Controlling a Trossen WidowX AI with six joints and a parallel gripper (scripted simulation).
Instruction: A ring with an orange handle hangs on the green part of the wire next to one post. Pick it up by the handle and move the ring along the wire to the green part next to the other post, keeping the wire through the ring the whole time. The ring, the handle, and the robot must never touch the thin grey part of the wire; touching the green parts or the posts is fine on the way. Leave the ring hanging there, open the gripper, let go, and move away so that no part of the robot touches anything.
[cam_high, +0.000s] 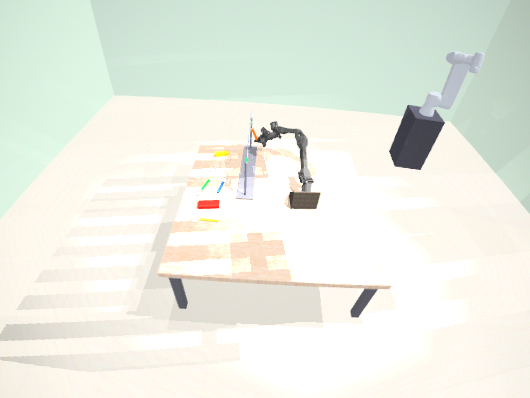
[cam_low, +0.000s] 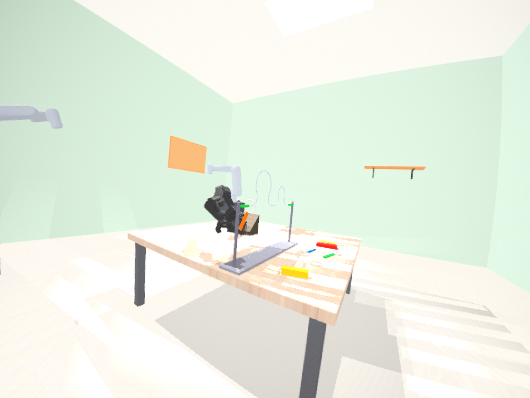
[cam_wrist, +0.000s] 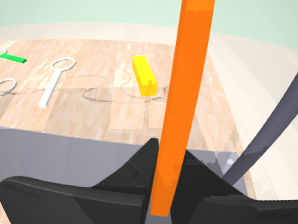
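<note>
In the top view, the gripper (cam_high: 258, 140) (cam_low: 239, 230) (cam_wrist: 161, 145) came in from the robot's side of the stand, which kept the arm (cam_high: 303, 150) (cam_low: 220, 202) off the wire (cam_low: 257, 187). It had the handle (cam_high: 254, 134) (cam_low: 243, 221) (cam_wrist: 187, 75) near the far post (cam_high: 250, 141) (cam_low: 237, 235) (cam_wrist: 265, 132), well apart from the near post (cam_high: 245, 180) (cam_low: 291, 225). In the exterior view, the handle slanted down from the ring (cam_low: 250, 205), faint beside the green part (cam_low: 244, 206) at that post; a hold from below presumably left the wire's path free. Whether the ring touched the grey wire could not be told. In the wrist view, the fingers were closed on the handle's lower end, likely so that their bulk stayed away from the wire. The carry over the bends seemed still to be done, and a tilted handle could bring the ring against the grey.
</note>
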